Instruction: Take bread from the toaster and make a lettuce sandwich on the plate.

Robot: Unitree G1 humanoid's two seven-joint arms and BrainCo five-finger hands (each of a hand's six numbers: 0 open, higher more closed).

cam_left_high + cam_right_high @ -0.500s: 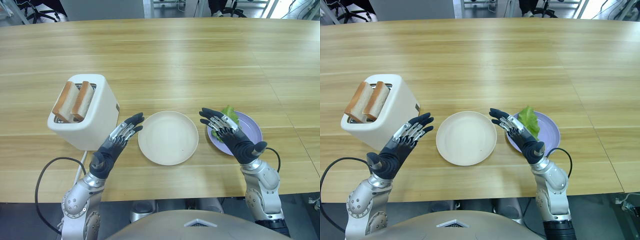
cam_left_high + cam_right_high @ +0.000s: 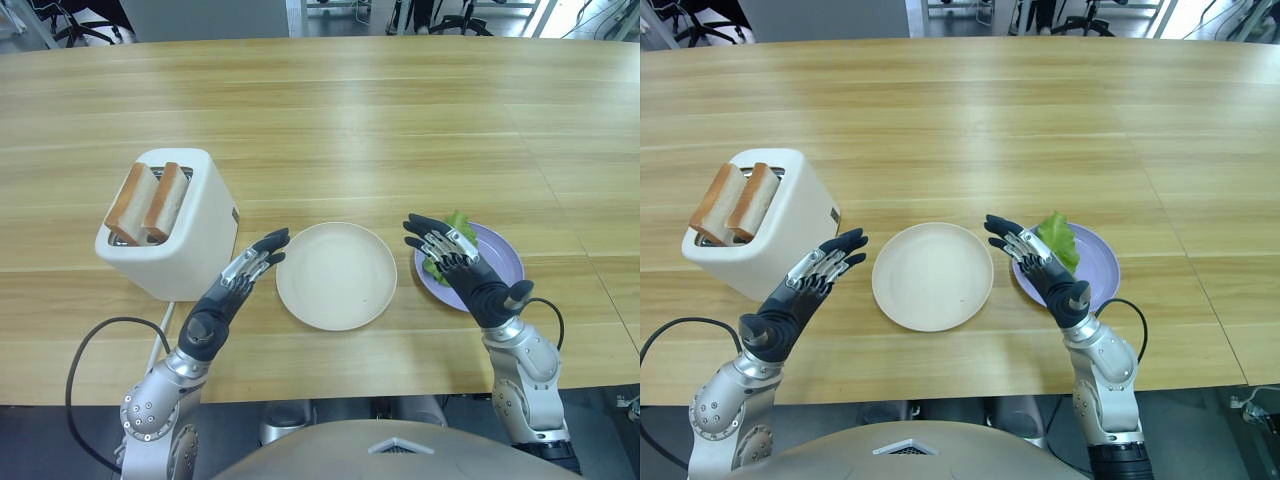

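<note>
A white toaster [image 2: 178,235] stands at the left with two bread slices [image 2: 148,201] upright in its slots. An empty cream plate [image 2: 336,275] lies in the middle. To its right, a purple plate [image 2: 505,262] holds a green lettuce leaf [image 2: 457,226]. My left hand [image 2: 233,290] hovers open between the toaster and the cream plate, holding nothing. My right hand [image 2: 458,270] hovers open over the near left part of the purple plate, partly covering the lettuce.
My left arm's black cable [image 2: 90,360] loops off the table's near edge at the left. The wooden table [image 2: 380,120] stretches far back. Chair legs and wheels stand beyond its far edge.
Both hands have shifted only slightly; the left hand sits as high as before and the right hand a touch further right. Nothing was grasped.
</note>
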